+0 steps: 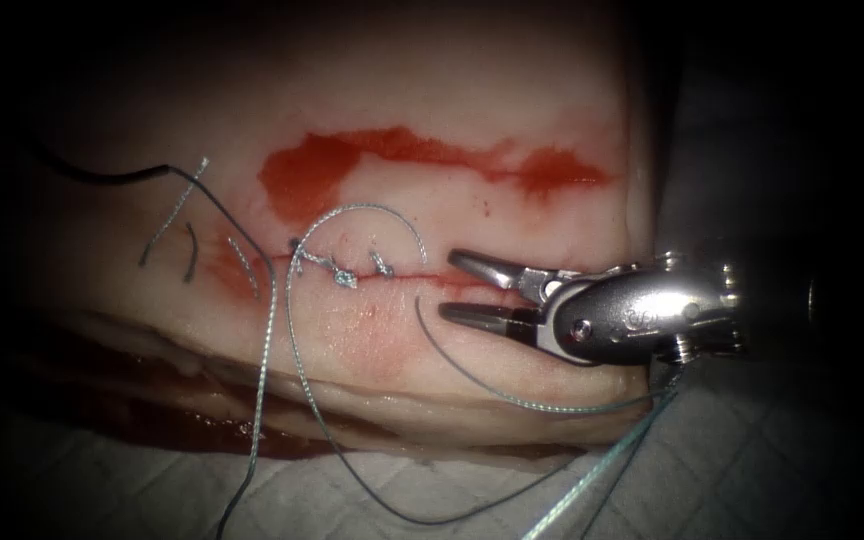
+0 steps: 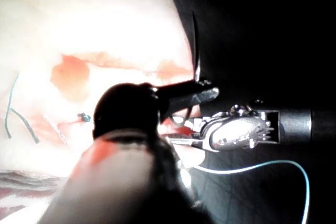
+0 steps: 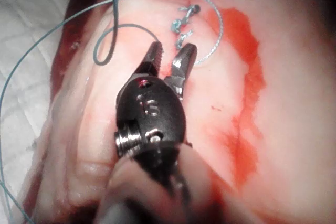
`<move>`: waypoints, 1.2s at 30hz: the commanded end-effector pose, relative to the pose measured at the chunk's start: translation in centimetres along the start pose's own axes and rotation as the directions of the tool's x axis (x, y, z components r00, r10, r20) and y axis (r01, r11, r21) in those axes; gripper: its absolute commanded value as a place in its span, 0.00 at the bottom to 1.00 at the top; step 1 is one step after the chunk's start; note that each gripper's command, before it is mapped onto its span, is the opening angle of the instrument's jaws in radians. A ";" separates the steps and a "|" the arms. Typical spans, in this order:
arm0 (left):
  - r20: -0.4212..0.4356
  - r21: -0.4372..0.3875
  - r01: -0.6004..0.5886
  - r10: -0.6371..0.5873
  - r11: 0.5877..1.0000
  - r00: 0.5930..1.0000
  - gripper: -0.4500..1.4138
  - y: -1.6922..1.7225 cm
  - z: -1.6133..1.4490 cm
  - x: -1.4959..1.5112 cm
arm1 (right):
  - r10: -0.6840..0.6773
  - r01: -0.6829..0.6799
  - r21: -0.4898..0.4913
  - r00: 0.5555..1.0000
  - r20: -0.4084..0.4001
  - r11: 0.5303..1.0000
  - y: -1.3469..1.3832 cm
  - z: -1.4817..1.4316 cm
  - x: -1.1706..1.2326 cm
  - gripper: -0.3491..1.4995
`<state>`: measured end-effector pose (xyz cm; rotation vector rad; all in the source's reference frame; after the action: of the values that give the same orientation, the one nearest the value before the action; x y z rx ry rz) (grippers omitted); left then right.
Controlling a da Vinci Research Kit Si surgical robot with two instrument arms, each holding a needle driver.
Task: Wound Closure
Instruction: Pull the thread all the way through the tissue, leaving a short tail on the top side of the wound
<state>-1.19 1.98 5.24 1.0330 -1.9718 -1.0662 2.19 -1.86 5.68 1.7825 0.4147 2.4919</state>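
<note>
Steel jaws of the right tool (image 1: 457,288) stand spread wide at centre-right of the endoscope frame, holding nothing, straddling the right end of the cut (image 1: 372,275) in the tissue (image 1: 512,120). Knotted thread (image 1: 337,268) sits on the cut just left of the tips. Left tool (image 2: 202,94) pinches the needle (image 2: 196,51) by one end, off the tissue's right edge. Red fluid (image 1: 332,165) pools above.

The endoscope's light pools on the middle of the tissue (image 1: 512,120) and dies into black at every edge. The right claw (image 1: 457,287) glints with hard highlights. In the left wrist view the tissue glares white, and the near shaft is blurred.
</note>
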 end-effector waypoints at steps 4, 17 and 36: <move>0.000 0.001 -0.001 0.001 1.000 1.000 0.00 0.06 0.03 0.02 | -0.015 0.015 -0.015 1.000 -0.027 1.000 0.07 0.16 0.07 0.33; 0.000 0.001 0.000 0.000 1.000 1.000 0.00 0.06 0.03 0.02 | 0.000 -0.002 -0.044 0.999 -0.036 0.999 0.20 0.48 0.09 0.12; -0.003 0.003 0.002 -0.002 1.000 1.000 0.00 0.03 0.04 0.02 | 0.173 -0.165 0.122 0.984 -0.054 0.979 -0.97 -1.09 -0.35 0.00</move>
<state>-1.19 1.97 5.21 1.0395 -1.9701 -1.0638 1.15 -1.26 4.73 1.8597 0.4444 2.7059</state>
